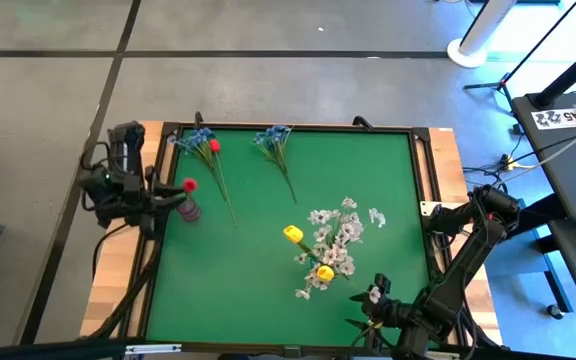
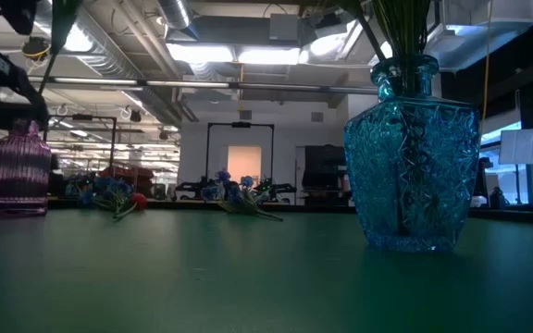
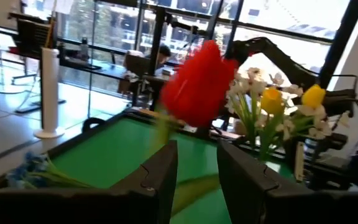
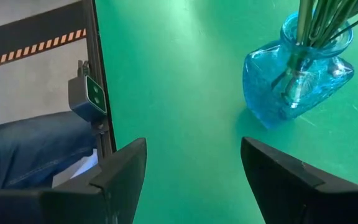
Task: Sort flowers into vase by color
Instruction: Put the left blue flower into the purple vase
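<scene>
Left end effector (image 1: 173, 197) is part open around the red tulip (image 1: 189, 185) over the purple vase (image 1: 190, 211), nine o'clock on the table (image 1: 248, 260). Right end effector (image 4: 191, 168) gapes wide, empty, at five o'clock. No readable writing.

**No readable text in view**

No words, brands or numbers can be made out anywhere. A white tag (image 1: 556, 118) on the dark stand right of the green desk (image 1: 258, 260) carries dark marks, too small to read.

Green table (image 1: 258, 270), two vases, flowers (image 1: 273, 145)

Green table (image 1: 268, 260), white floor post (image 3: 48, 93), seated person (image 3: 160, 59).
</scene>
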